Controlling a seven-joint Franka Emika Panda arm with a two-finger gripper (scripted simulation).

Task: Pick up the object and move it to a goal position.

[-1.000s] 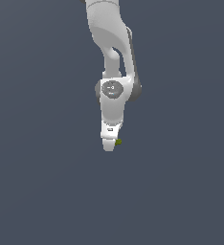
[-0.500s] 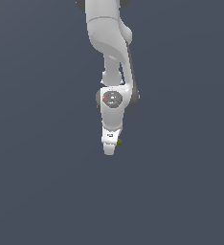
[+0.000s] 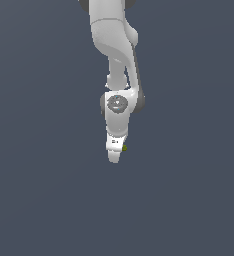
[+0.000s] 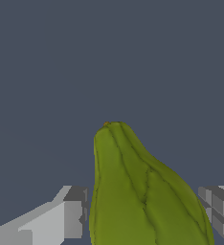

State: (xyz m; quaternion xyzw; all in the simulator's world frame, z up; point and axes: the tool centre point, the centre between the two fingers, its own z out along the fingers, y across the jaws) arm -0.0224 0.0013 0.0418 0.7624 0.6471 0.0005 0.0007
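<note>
The object (image 4: 138, 191) is a lumpy, ridged olive-green thing that fills the space between my two fingers in the wrist view. One grey finger (image 4: 73, 213) presses its side and the other finger (image 4: 214, 208) touches the opposite side. My gripper (image 4: 142, 213) is shut on the object. In the exterior view the white gripper (image 3: 115, 157) points downward at the picture's middle. Only a small green speck of the object (image 3: 124, 148) peeks out on the exterior view's right of the hand. The arm hides the rest of it.
A plain dark blue-grey surface (image 3: 39, 200) lies all around the arm, with no other object, container or edge in view. The white arm (image 3: 114, 45) comes down from the top of the exterior view.
The arm has shifted pose, with its upper links coming down lower in the picture. The gripper sits slightly lower in the picture. The object has stayed in its place while the gripper came down around it.
</note>
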